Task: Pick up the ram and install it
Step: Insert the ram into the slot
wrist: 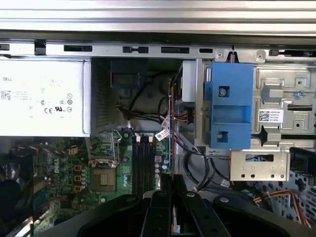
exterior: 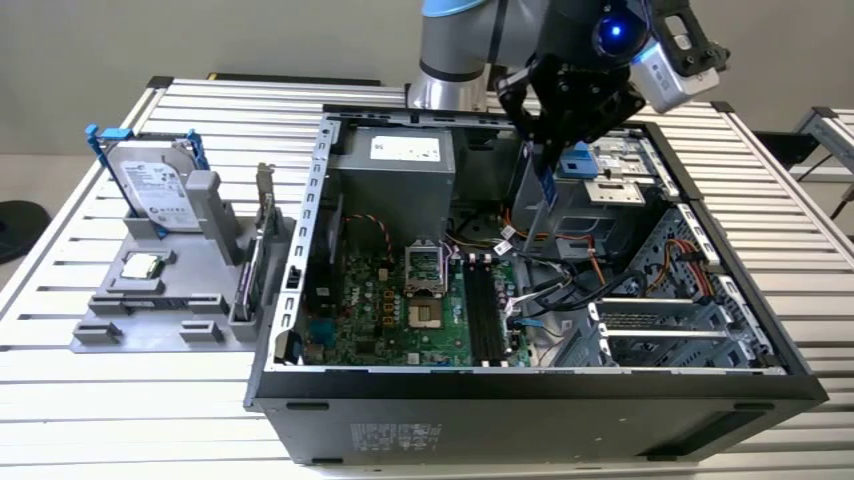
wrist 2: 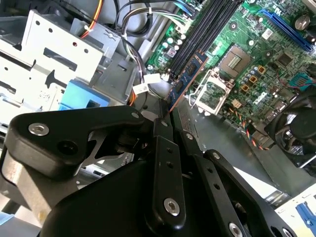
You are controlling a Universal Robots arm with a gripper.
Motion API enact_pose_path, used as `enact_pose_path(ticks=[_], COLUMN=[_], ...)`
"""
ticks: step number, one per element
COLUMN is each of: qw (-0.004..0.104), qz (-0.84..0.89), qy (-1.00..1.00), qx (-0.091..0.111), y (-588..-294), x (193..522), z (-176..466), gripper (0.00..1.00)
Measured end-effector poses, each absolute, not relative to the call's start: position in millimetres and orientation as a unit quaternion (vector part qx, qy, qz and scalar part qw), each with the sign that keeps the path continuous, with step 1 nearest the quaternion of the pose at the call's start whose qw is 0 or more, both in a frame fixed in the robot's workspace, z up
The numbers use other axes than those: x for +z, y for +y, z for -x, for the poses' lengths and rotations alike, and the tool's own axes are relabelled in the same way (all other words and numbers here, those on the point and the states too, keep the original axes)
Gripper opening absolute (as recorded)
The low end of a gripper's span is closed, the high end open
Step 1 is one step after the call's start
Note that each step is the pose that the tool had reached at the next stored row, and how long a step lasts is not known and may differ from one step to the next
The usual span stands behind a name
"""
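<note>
Counter: one slatted surface carrying all items.

Computer case: one, lying on its side with the panel off, so the interior can be reached from above.

Power supply: one, mounted at the far end of the case.

Motherboard: one, flat on the case floor. It has one bank of dark memory slots; the slot count is uncertain.

Grey fixture: one, beside the case on the exterior view's left, presenting parts for pickup. It holds one hard drive standing upright and one processor chip lying flat.

Gripper: one, hanging above the open case. The fingers are clamped on the ram.

Ram: one, held by its upper part and hanging on edge below the fingers, inside the case opening and well above the board. It runs roughly in line with the slots, judged an attitude for seating, and is not yet installed
</note>
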State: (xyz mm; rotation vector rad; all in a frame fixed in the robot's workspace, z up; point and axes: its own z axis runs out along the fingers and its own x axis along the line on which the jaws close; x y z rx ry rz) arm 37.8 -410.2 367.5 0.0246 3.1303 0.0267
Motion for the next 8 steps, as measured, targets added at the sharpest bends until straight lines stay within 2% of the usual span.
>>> enact_pose_path(ticks=[8], qw=[0.006], qz=[-0.009], qy=[1.0], qx=[0.008], y=[-410.5], x=[365.3], z=[-37.1], gripper=[0.0])
